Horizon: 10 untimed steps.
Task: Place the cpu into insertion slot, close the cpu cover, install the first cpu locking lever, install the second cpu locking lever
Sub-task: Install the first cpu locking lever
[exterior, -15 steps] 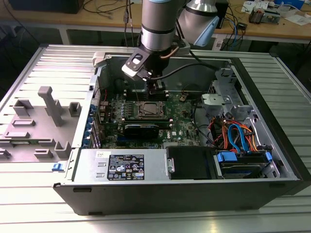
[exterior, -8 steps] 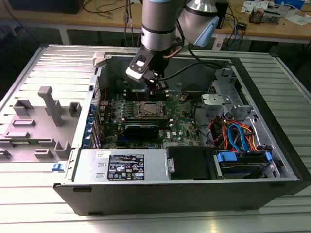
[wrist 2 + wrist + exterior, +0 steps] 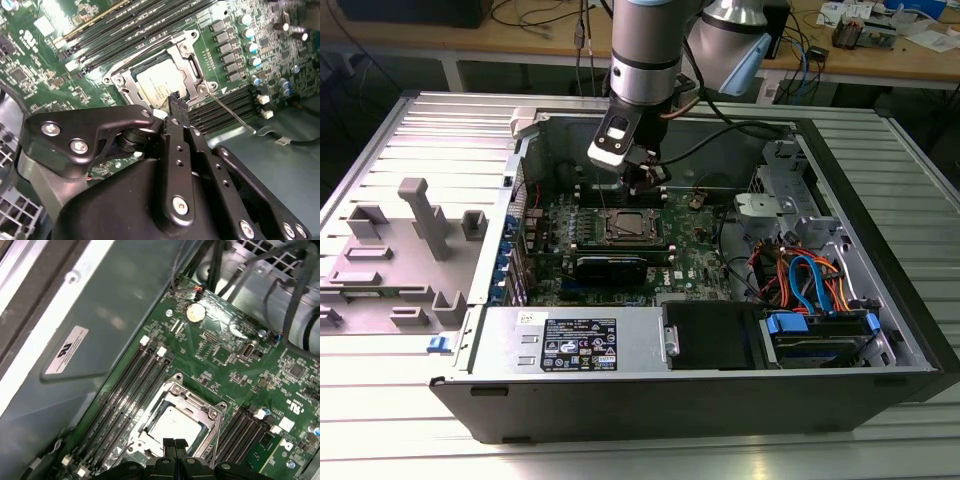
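Black finger linkages of my gripper [image 3: 176, 100] sit closest to the lens in the second wrist view. The two fingers are pressed together at the tips and hold nothing. Their tips are poised over one edge of the cpu [image 3: 156, 85]; whether they touch it I cannot tell.

Cpu position: seated flat in the insertion slot [image 3: 605, 232], silver-grey top facing up. It is square (no long axis), and its edges run parallel to the memory slots [image 3: 125, 390] on either side.

Cpu cover [image 3: 186, 55]: folded down over the chip, its silver frame bordering the metal top on all sides, and the top shows through the central cut-out.

One thin wire lever [image 3: 232, 112] slants out from a corner of the cover across the neighbouring memory slots.

Exterior view: I hang straight down inside the open computer case [image 3: 720, 400], fingertips above the socket on the green motherboard [image 3: 235, 350].
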Each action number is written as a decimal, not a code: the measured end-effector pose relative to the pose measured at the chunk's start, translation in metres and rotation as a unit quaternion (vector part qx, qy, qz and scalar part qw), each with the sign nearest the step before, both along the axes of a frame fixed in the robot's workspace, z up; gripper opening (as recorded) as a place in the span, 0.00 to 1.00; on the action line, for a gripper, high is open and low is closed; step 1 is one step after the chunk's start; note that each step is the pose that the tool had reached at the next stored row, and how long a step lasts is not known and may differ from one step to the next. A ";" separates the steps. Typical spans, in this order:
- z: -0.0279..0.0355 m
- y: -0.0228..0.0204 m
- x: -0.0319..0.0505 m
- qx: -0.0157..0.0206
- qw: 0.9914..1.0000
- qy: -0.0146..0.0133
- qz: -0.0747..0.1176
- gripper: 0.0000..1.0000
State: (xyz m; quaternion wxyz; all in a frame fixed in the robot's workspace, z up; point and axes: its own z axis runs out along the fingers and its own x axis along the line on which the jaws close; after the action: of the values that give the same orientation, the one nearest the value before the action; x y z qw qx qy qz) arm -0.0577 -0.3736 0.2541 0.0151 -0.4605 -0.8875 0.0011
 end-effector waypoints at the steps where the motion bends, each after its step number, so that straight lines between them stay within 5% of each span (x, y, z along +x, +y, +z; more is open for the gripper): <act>1: 0.0000 0.0000 0.0000 0.000 1.000 0.000 0.006 0.11; 4: 0.0000 0.0000 0.0000 0.000 1.000 0.000 0.029 0.11; 7: 0.0035 -0.0001 0.0000 0.000 0.998 0.000 0.066 0.11; 10: 0.0040 -0.0002 -0.0001 0.000 0.993 -0.001 0.120 0.11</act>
State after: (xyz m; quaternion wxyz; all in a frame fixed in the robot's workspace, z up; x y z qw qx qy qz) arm -0.0578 -0.3738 0.2580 0.0142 -0.3502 -0.9366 0.0026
